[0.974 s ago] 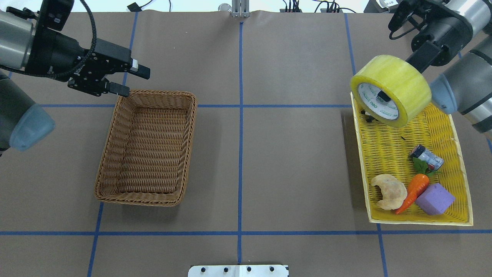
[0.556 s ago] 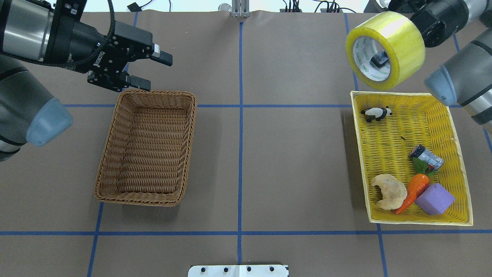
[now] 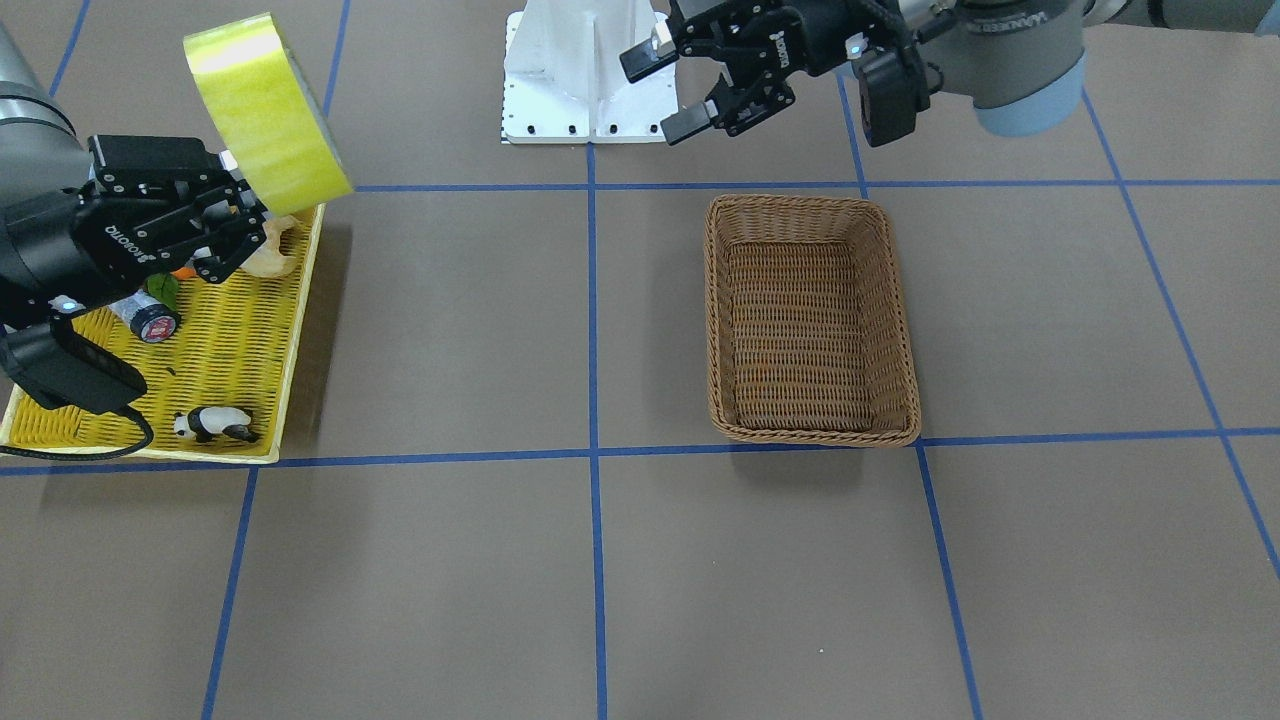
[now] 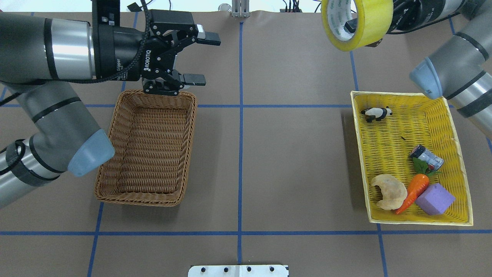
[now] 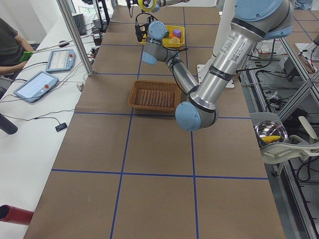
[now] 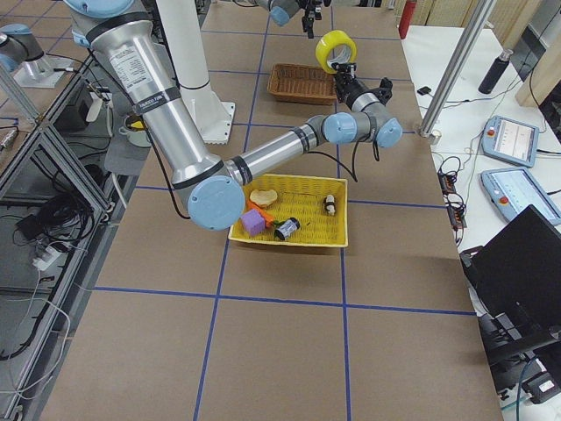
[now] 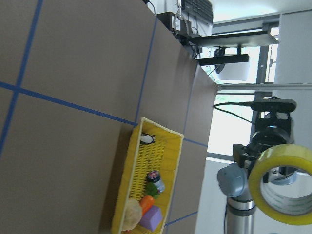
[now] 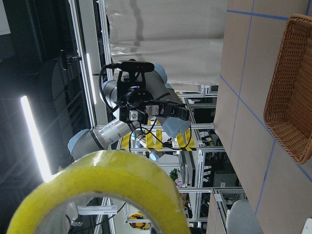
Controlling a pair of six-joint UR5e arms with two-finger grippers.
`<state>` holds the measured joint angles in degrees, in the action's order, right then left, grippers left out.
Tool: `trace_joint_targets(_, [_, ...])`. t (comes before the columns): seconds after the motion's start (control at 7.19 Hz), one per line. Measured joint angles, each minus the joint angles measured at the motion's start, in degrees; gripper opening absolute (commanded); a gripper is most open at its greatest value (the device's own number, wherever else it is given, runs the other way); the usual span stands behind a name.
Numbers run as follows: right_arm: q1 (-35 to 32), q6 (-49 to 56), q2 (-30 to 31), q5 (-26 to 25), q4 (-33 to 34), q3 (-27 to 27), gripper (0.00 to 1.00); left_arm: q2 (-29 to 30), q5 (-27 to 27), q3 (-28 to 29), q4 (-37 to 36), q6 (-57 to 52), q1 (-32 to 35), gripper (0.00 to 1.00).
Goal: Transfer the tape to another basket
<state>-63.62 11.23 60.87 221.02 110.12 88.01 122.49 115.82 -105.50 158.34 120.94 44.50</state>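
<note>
Tape (image 4: 357,23) up off tray (image 4: 359,154) since a few seconds ago, now high in the air, well right of basket (image 4: 188,115) and past its far end; right gripper (image 4: 363,30) clamped on the roll's wall, one finger through the core; left gripper (image 4: 201,57) swung in over basket's far rim, jaws wide apart, nothing held; handover likely next; nothing in basket yet. Brown paper table (image 4: 288,154) with blue grid lines; past basket's far end, bench (image 5: 20,149) with tablets (image 5: 37,84) and seated operator (image 5: 7,42).

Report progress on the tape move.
Done: the tape is up out of the yellow tray. In hand: the right tool holds it aloft; the left tool hovers open over the basket. Left: getting the tape into the basket, which holds nothing yet.
</note>
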Motion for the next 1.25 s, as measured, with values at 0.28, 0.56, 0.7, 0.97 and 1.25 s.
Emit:
trace_joint_targets(0.28, [1.6,0.8,-3.1,0.3,4.9,-0.2,0.0,0.9,-7.2,0.0,3.5,5.4,-1.7,0.97])
trace_joint_targets(0.56, [3.4,2.2,-5.3,0.6,8.9,-0.5,0.0,1.7,-11.8,0.3,5.5,8.5,-2.0,0.97])
trace_joint_targets(0.7, [3.9,2.7,-6.1,0.6,9.8,-1.1,0.0,3.0,-13.5,0.8,5.6,9.2,-2.6,0.97])
trace_joint_targets(0.97, [4.5,3.9,-7.2,0.7,10.8,-1.9,0.0,5.4,-16.8,1.6,5.4,9.8,-5.4,0.97])
trace_joint_targets(1.25, [5.3,4.1,-7.5,0.7,11.0,-1.9,0.0,8.2,-17.5,3.7,5.3,9.4,-6.2,0.96])
